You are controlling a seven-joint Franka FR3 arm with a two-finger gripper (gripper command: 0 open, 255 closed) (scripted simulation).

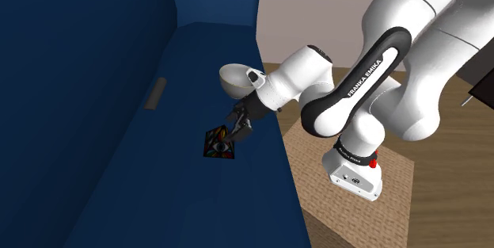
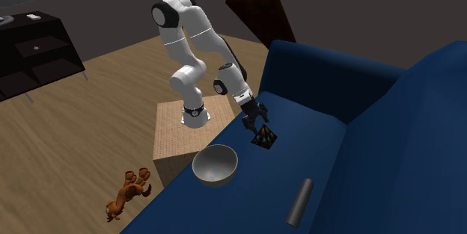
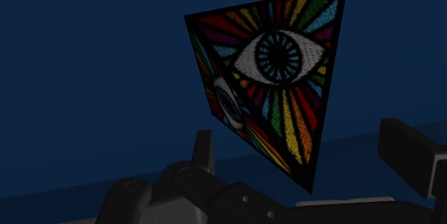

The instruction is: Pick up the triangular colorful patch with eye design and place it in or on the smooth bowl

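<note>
Gripper [image 3: 302, 133] is low over the blue sofa seat [image 1: 119, 167], fingers spread wide and clasping nothing. The triangular eye patch [image 3: 279, 65] sits just ahead, its lower tip between them, untouched. The smooth bowl [image 2: 215, 165] rests nearby, off to one side.

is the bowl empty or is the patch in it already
Empty: the bowl is bare inside; the patch sits on the sofa seat.

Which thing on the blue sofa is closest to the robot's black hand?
The colourful eye patch, right at the gripper; the bowl and grey bar lie farther off.
</note>
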